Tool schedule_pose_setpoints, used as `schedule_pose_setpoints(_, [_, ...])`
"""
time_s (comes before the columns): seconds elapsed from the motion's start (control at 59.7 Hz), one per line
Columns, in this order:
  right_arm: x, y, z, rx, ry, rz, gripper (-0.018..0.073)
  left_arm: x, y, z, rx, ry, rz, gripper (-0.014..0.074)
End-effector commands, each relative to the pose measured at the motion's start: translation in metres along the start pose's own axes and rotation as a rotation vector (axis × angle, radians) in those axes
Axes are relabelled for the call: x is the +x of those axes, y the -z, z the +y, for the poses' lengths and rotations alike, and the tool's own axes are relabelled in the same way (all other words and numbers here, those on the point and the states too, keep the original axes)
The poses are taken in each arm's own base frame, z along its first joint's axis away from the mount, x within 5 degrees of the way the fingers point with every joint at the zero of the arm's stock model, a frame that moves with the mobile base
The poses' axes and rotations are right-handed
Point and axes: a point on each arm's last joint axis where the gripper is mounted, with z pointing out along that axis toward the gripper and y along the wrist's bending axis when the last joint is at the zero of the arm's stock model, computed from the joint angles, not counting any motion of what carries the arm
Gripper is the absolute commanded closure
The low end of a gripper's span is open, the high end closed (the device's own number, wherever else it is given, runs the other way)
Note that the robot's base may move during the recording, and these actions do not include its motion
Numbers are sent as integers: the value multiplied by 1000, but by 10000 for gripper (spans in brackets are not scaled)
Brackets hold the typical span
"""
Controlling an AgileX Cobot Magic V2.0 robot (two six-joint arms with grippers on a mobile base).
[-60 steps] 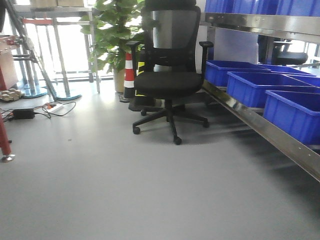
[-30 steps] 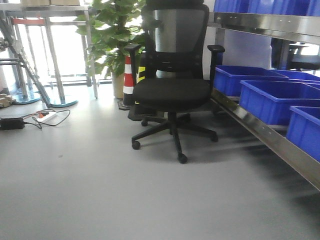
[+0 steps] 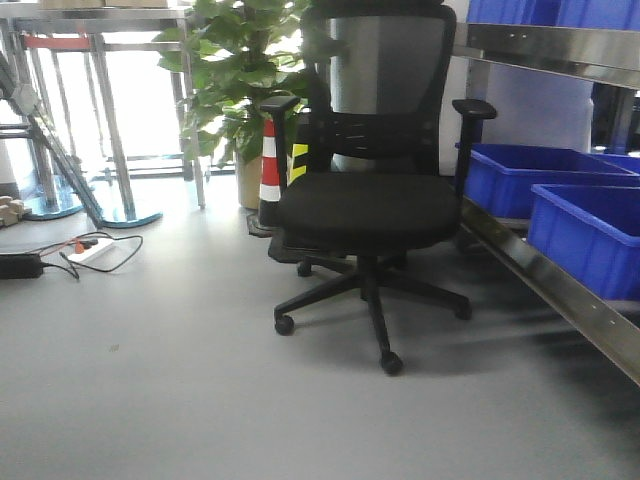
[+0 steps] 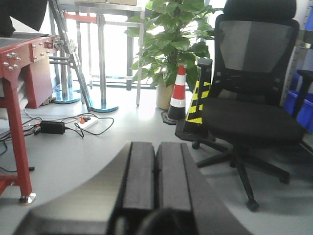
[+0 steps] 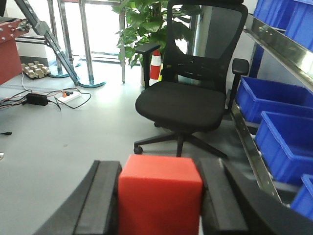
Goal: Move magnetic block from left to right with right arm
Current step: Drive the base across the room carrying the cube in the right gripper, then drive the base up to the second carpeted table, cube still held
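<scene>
The magnetic block (image 5: 159, 196), a bright-red cube, fills the bottom middle of the right wrist view. My right gripper (image 5: 160, 169) is shut on it, one black finger pressed against each side. In the left wrist view my left gripper (image 4: 155, 147) is shut, its two black pads (image 4: 139, 171) pressed together with nothing between them. Neither gripper nor the block appears in the front view.
A black office chair (image 3: 370, 190) stands close ahead on the grey floor. Blue bins (image 3: 585, 235) sit on a steel shelf rail at the right. A striped cone (image 3: 270, 165), a potted plant (image 3: 235, 70), floor cables (image 3: 70, 250) and a red frame (image 4: 19, 98) lie left.
The front view has closed in on the chair, which now looks larger and further right. The blue bins have slid toward the right edge.
</scene>
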Motion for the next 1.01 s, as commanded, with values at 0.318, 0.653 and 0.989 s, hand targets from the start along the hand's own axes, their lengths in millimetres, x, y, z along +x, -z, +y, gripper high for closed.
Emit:
schedule_pose_setpoints(0.318, [-16,1,1,-8,24,-100,421,-6,1,0,2,4,-93,712])
schedule_pose_setpoints(0.653, [-16,1,1,-8,24,-100,421,-6,1,0,2,4,-93,713])
schedule_pose_setpoints(0.989, [-16,1,1,-8,24,-100,421,-6,1,0,2,4,-93,713])
